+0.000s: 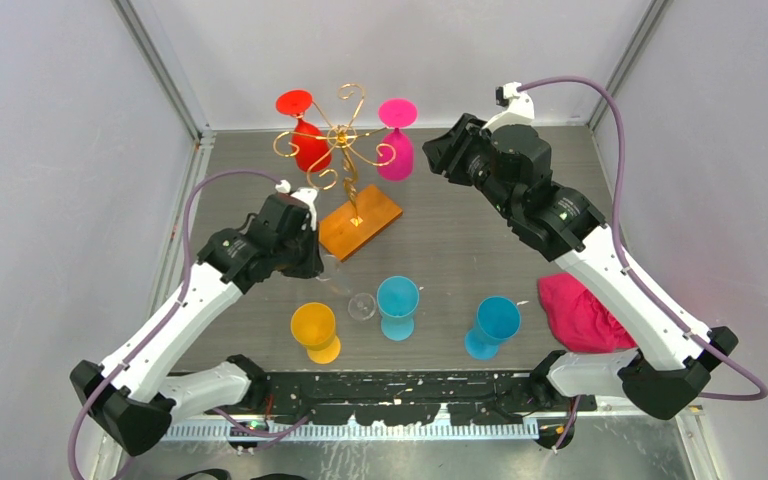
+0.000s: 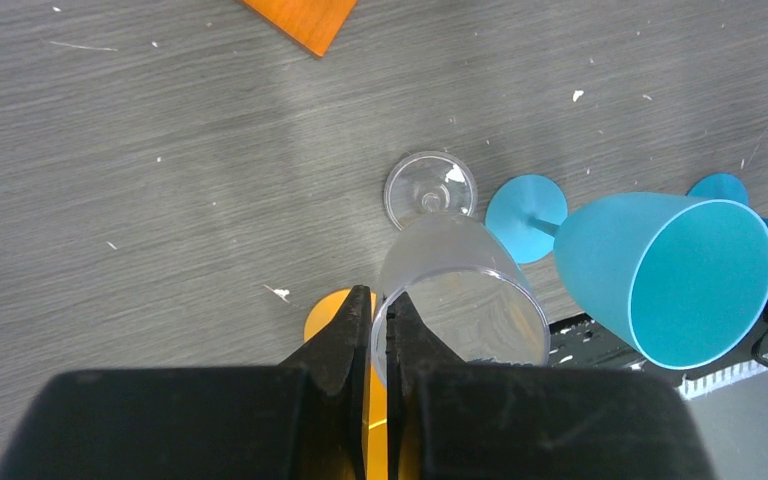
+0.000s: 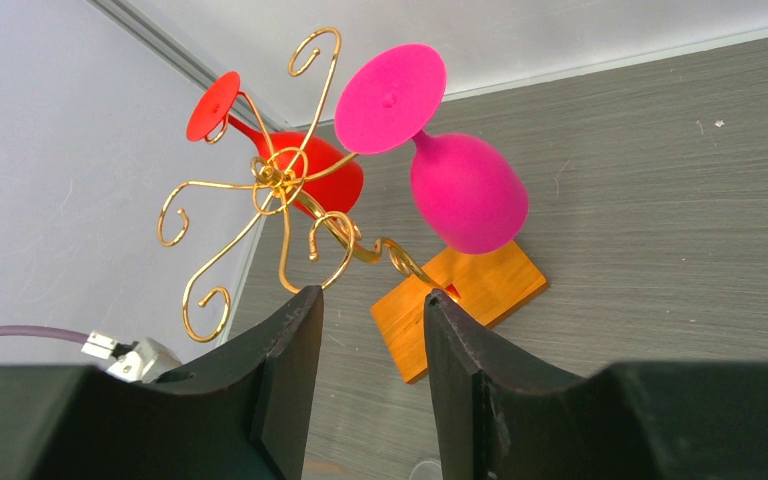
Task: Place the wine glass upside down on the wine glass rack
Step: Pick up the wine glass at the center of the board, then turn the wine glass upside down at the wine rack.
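A clear wine glass (image 2: 460, 290) is tilted, its round foot (image 2: 430, 190) low near the table. My left gripper (image 2: 380, 300) is shut on its rim, one finger inside the bowl and one outside. In the top view the glass foot (image 1: 362, 306) lies right of my left gripper (image 1: 322, 268). The wine glass rack (image 1: 340, 135) of gold wire stands on its orange wooden base (image 1: 360, 222) at the back. A red glass (image 1: 310, 145) and a pink glass (image 1: 396, 150) hang upside down on it. My right gripper (image 3: 370, 295) is open and empty, just right of the rack (image 3: 280, 190).
A yellow glass (image 1: 315, 330) and two blue glasses (image 1: 397, 300) (image 1: 493, 322) stand near the front edge. One blue glass (image 2: 660, 275) is close to the right of the clear one. A pink cloth (image 1: 580, 312) lies at the right. Grey walls close in the table.
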You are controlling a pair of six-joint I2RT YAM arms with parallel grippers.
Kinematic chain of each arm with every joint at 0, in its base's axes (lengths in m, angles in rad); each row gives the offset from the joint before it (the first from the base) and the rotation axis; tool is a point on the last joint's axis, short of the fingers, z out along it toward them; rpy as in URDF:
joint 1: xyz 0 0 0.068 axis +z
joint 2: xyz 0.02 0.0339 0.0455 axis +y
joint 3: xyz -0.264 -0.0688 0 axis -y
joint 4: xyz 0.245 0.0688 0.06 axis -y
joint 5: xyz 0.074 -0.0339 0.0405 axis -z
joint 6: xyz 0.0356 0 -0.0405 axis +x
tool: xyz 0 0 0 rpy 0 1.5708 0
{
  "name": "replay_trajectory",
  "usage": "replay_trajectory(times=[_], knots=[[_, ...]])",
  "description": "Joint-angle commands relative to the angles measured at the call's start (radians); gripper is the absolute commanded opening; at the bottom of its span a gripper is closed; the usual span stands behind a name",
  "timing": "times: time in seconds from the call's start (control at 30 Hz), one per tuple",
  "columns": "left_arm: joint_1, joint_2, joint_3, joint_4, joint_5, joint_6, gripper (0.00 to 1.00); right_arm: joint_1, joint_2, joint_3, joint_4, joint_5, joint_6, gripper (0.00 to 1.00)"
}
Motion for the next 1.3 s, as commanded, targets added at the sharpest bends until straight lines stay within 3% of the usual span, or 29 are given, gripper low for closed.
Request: replay_trajectory(times=[0.0,0.43,0.83,1.1,1.27], knots=[[-0.005,-0.069,0.015,0.007,-0.060,-0.012,0.01,0.005,-0.028,0.003,0.046,0.017,-0.005,0.48],[-0.004,-0.280,-0.037,-0.012,-0.342,-0.113,0.01,0.005,-0.057,0.000,0.032,0.034,-0.006,0.48],[-0.004,-0.552,-0.085,0.072,-0.743,-0.175,0.01,0.005,-0.065,0.002,0.025,0.047,-0.014,0.48],[-0.005,-0.703,-0.186,0.350,-0.938,-0.107,0.01,0.004,-0.034,0.016,0.031,0.049,-0.022,0.48],[-0.004,-0.750,-0.240,0.654,-0.977,0.035,0.01,0.006,-0.017,0.028,0.037,0.036,-0.016,0.48]])
